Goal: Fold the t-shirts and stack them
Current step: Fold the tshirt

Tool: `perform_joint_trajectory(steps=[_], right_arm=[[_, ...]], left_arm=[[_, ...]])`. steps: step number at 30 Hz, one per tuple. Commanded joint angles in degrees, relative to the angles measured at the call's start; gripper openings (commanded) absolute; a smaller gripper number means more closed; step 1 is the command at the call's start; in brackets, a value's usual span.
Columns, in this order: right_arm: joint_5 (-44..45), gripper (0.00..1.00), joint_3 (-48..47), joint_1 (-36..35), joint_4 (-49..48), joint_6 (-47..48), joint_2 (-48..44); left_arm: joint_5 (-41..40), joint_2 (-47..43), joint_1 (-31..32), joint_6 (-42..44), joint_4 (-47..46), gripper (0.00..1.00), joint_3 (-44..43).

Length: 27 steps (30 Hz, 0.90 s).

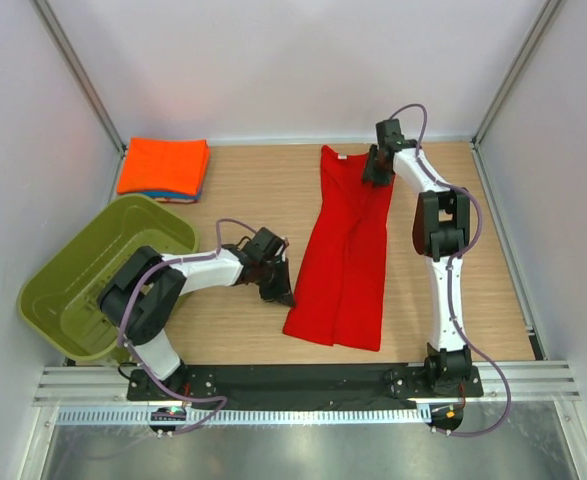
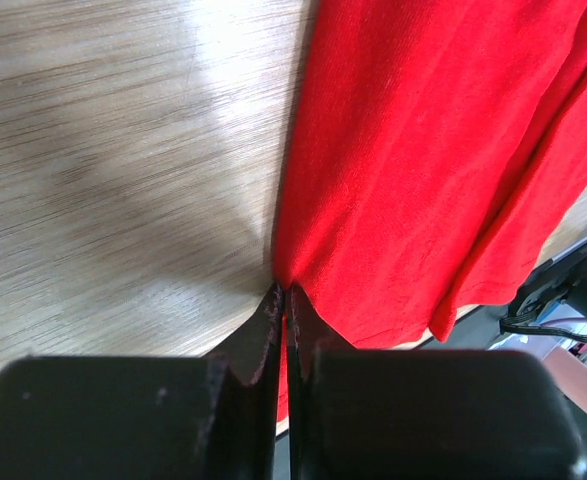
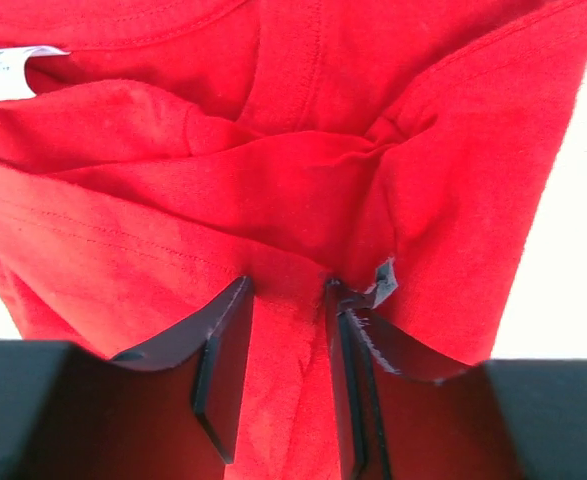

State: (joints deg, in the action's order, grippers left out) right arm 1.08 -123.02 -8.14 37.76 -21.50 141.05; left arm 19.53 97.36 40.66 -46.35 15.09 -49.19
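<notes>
Left claw [image 1: 278, 290], just left of centre in the overhead view, is clenched tight. Its wrist view shows the two black fingers meeting on the long left edge of the deep red soft-cloth t-shirt [image 1: 343, 250], down towards the hem, with a sliver of red caught between them.

At the lower left of the frame sits the olive-green plastic basket [image 1: 78, 275], with nothing visible inside it. At the upper left, the bright orange folded t-shirt [image 1: 163, 165] lies squared off on the pale wooden worktop [image 1: 243, 195]. A thin edge of the blue t-shirt [image 1: 173, 196] shows beneath it, so those two look folded and stacked.

In the centre, the red shirt lies flat along its length, collar at the top and hem at the bottom. It is a narrow strip with no sleeve sticking out, so its sides seem to be turned in already. The small white neck label [image 3: 8, 72] shows at the upper left of the right wrist view.

Right of centre, near the top, the right claw [image 1: 373, 172] is on the shirt's shoulder beside the collar. Its jaws stand apart with rumpled red cloth in the gap, and they look released rather than clamped.

By my reading two shirts are finished. The red one is part folded, and it remains to be folded across its length and carried to the stack at the upper left.
</notes>
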Motion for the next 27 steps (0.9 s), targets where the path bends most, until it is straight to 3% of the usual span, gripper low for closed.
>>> perform_joint_trajectory(steps=[1,5,11,27], right_arm=[[-0.3,0.39,-2.0,0.1,-1.3,-0.5,0.4],[-0.4,0.19,-1.5,0.1,-1.5,0.2,-0.8],[-5.0,0.05,4.7,-0.6,-7.6,0.3,-7.1],[-9.3,0.06,10.7,-5.7,-9.8,0.3,-12.6]], left_arm=[[-2.6,0.8,1.0,0.4,2.0,0.02,2.3],[-2.7,1.2,1.4,-0.1,2.0,0.01,2.2],[-3.1,1.2,1.9,-0.1,1.6,0.01,2.3],[-3.6,0.7,2.6,-1.5,1.1,0.02,3.3]])
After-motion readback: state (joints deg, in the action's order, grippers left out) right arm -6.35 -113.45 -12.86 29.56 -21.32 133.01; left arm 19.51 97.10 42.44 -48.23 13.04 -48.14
